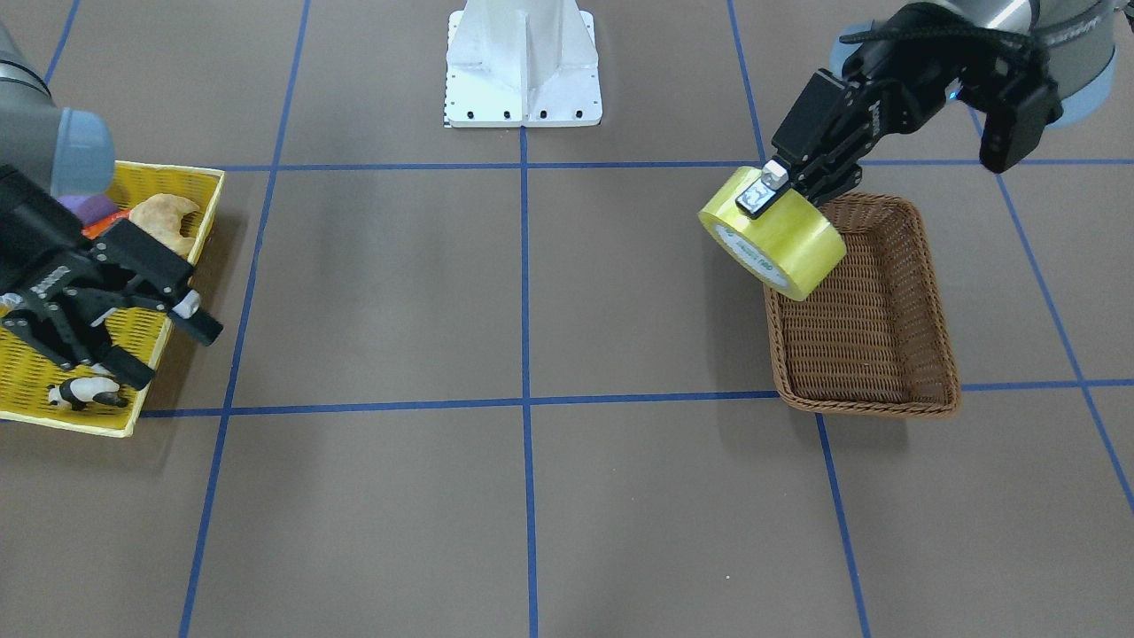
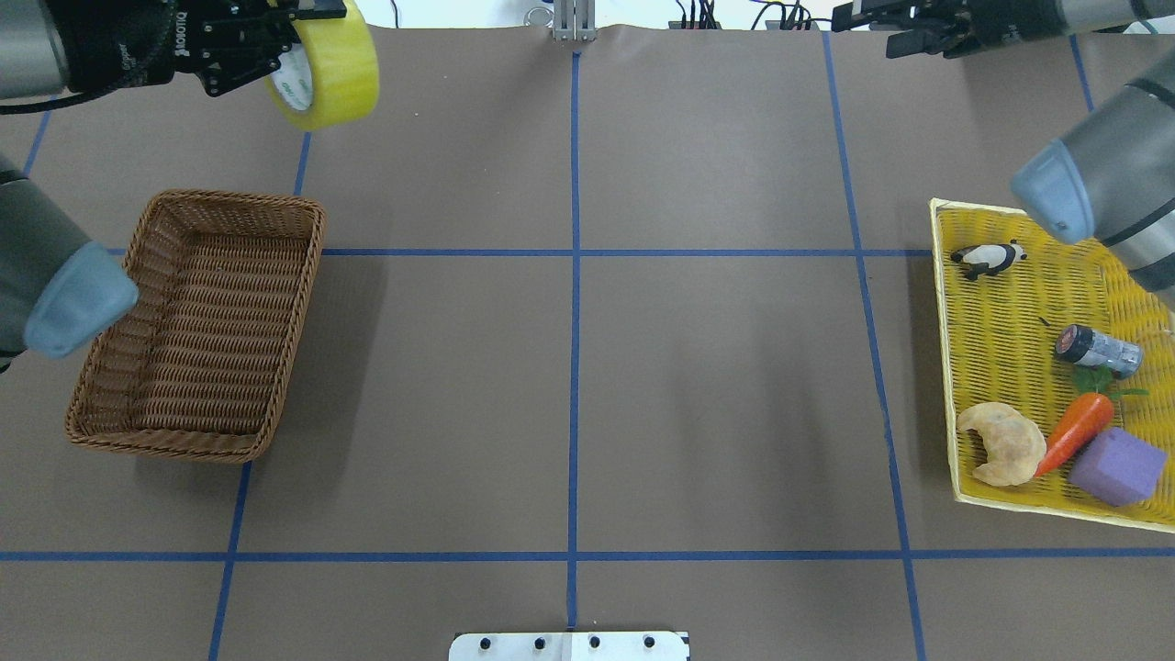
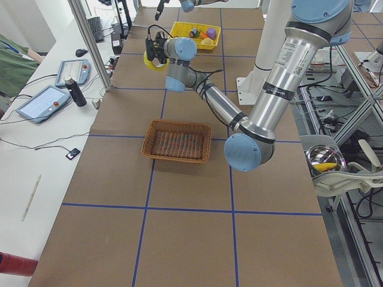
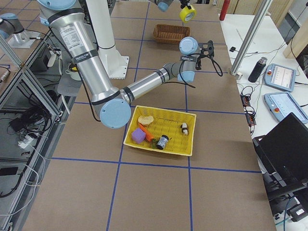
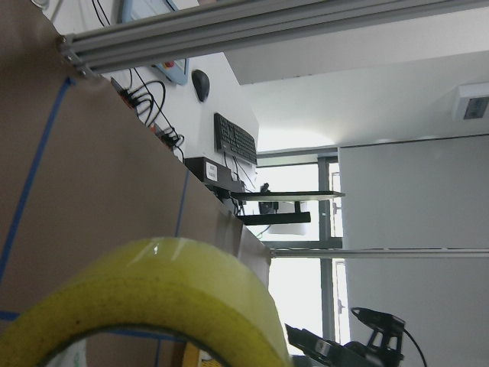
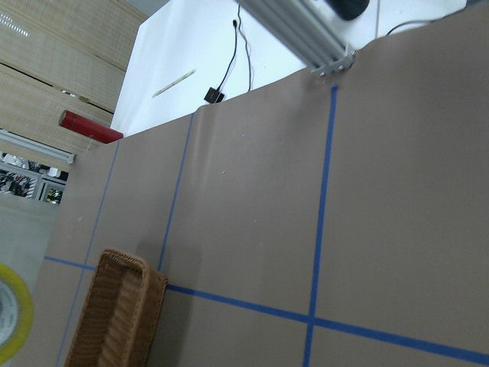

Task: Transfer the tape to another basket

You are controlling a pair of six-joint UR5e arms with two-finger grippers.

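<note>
**Tape up high, basket down below**

The left gripper (image 1: 769,188) is pinching the tape (image 1: 784,244) by its wall and holding it tight. The tape is hanging high in the air, tipped over, with its round face pointing down and sideways. It is touching nothing else.

The basket (image 1: 873,400) is sitting on the worktop (image 1: 399,283) below the tape, a little toward the robot's left. I think the tape is hanging clear of the basket, toward the middle of the worktop. The basket's long side is pointing away from the robot.

The left arm is the near one, so I am guessing it is needing to go left a bit, then down. The right gripper (image 1: 182,353) is spread wide, holding nothing, far off beside the yellow tray (image 1: 106,424).
</note>
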